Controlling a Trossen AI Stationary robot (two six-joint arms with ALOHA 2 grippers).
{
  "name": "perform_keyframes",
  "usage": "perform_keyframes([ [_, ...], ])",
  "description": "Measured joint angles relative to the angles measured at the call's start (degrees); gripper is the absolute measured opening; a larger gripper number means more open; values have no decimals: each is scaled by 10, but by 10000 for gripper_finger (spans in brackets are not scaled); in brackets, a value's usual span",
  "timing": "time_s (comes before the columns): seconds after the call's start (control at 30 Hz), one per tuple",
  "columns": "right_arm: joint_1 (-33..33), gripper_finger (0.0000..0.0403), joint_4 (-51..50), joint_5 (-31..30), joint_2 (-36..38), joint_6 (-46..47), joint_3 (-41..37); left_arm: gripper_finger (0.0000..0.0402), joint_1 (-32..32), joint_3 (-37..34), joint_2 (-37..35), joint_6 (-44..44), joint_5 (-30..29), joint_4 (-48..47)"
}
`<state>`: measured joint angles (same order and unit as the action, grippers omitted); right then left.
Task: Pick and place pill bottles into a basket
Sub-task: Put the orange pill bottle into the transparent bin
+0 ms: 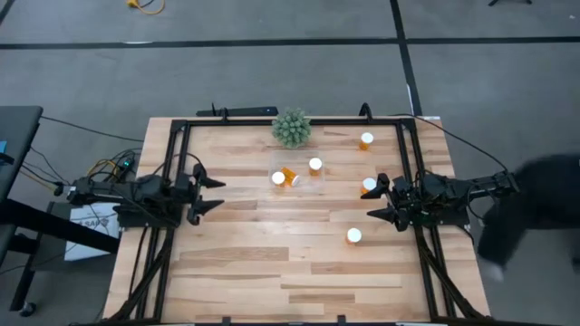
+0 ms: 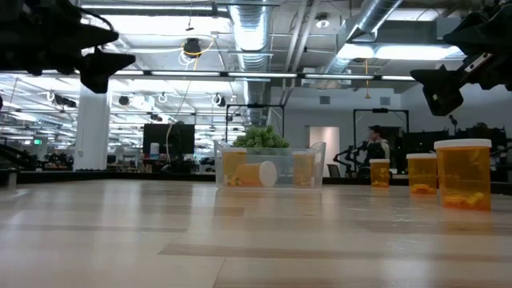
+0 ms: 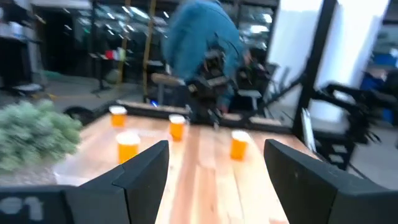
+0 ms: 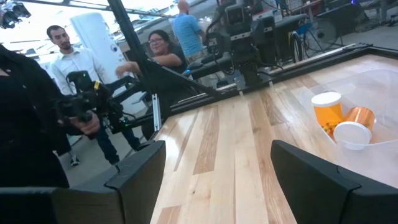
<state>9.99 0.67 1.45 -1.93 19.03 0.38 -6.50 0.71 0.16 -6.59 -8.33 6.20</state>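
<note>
The clear basket (image 1: pixel 299 184) sits at mid table. It holds two upright pill bottles (image 1: pixel 278 178) (image 1: pixel 315 165) and one lying on its side (image 1: pixel 290 174). Three more orange bottles with white caps stand on the wood at the right: (image 1: pixel 366 140), (image 1: pixel 369 186), (image 1: pixel 353 235). My left gripper (image 1: pixel 216 193) hangs open above the table's left side and points level toward the basket. My right gripper (image 1: pixel 376 203) is open at the right side, near the middle loose bottle. Both wrist views show nothing between the fingers (image 3: pixel 216 149) (image 4: pixel 217 149).
A spiky green plant (image 1: pixel 292 128) stands at the far edge behind the basket. A black frame (image 1: pixel 272 120) runs around the table. People stand beyond the table's left side (image 4: pixel 68 68). Bare wood lies across the near half.
</note>
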Motion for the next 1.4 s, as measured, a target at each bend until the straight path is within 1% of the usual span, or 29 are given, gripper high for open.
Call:
perform_keyframes([
  [0.27, 0, 286, 0, 0, 0, 0, 0, 254, 0, 0, 0, 0, 92, -36],
  [0.33, 0, 286, 0, 0, 0, 0, 0, 254, 0, 0, 0, 0, 107, -41],
  [0.47, 0, 286, 0, 0, 0, 0, 0, 254, 0, 0, 1, 2, 105, -42],
  [0.63, 0, 286, 0, 0, 0, 0, 0, 254, 0, 0, 1, -13, 82, -48],
  [0.77, 0, 286, 0, 0, 0, 0, 0, 254, 0, 0, 1, -30, 81, -48],
  [1.4, 0, 286, 0, 0, 0, 0, 0, 254, 0, 0, 1, -35, 78, -50],
])
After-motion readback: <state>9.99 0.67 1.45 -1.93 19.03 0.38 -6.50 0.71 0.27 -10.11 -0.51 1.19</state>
